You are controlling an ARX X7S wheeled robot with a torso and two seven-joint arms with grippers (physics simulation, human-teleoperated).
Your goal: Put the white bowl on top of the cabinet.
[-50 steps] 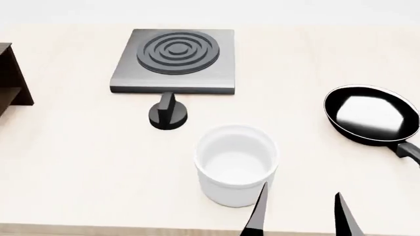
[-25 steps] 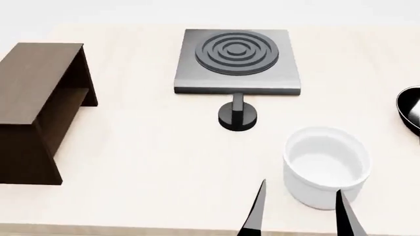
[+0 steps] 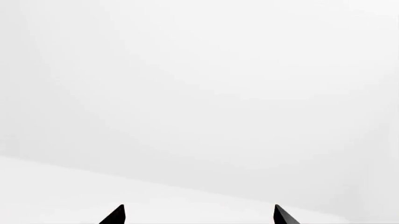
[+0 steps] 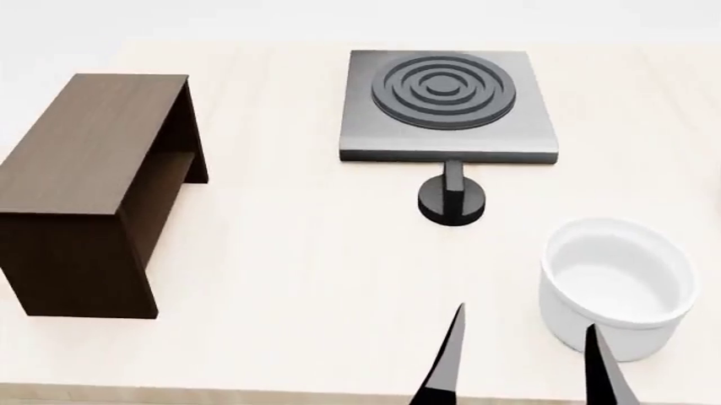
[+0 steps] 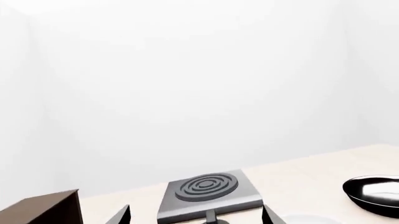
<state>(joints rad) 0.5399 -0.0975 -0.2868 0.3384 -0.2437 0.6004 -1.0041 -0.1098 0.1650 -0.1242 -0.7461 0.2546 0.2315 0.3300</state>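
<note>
The white bowl (image 4: 617, 283) stands upright and empty on the pale table, at the near right. The dark brown cabinet (image 4: 90, 186) stands at the left, its flat top bare. My right gripper (image 4: 524, 371) hangs open low over the table's front edge. Its right finger (image 4: 603, 371) overlaps the bowl's near wall in the picture, and nothing lies between the fingers. In the right wrist view the right gripper (image 5: 196, 217) frames the stove, with the cabinet (image 5: 44, 210) and the bowl's rim (image 5: 309, 219) at the edges. My left gripper (image 3: 199, 215) is open against blank white, holding nothing.
A grey square stove plate (image 4: 445, 105) with dark rings sits at the back, and its black knob (image 4: 453, 201) lies in front of it. The black frying pan (image 5: 374, 193) shows only in the right wrist view, beyond the bowl. The table's front edge (image 4: 225, 395) runs just below my fingers.
The head view has swung left: cabinet, stove and bowl all slid rightward in the picture, the whole cabinet came into sight, and the pan left the view. The bowl itself stays put.
</note>
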